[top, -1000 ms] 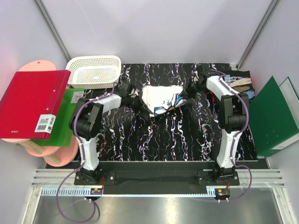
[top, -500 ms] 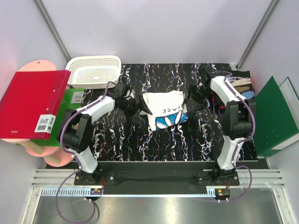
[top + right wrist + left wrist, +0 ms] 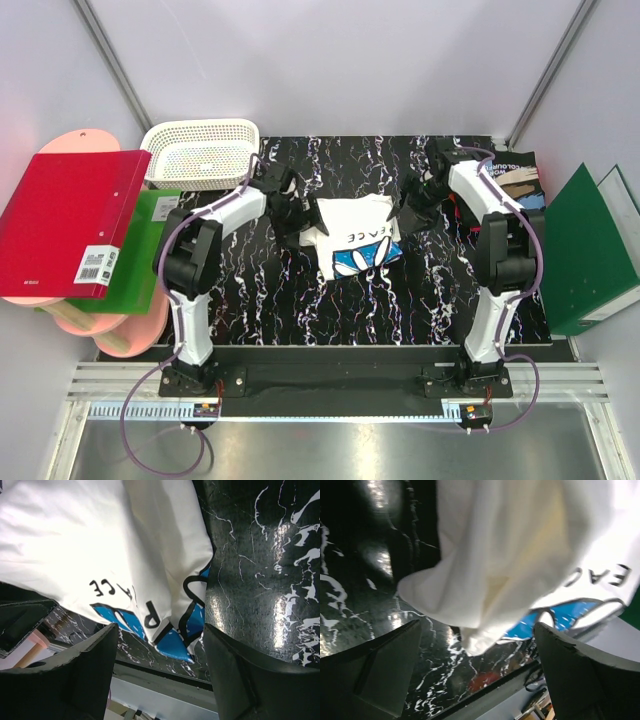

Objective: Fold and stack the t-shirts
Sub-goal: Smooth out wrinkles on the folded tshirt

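White tee [image 3: 352, 232] w/ dark lettering + blue print lies roughly folded on bench [image 3: 330, 300], centre, toward far side. L tool [image 3: 296, 218] sits at tee's left edge, fingers [image 3: 385, 670] spread wide; cloth shows btwn them, not pinched. R tool [image 3: 411, 206] at tee's right edge, also spread, nothing gripped. Black printed book [image 3: 512, 180] lies far right, near green binder [image 3: 585, 255]. White basket [image 3: 200, 152] far left, red binder [image 3: 65, 225] beside it.
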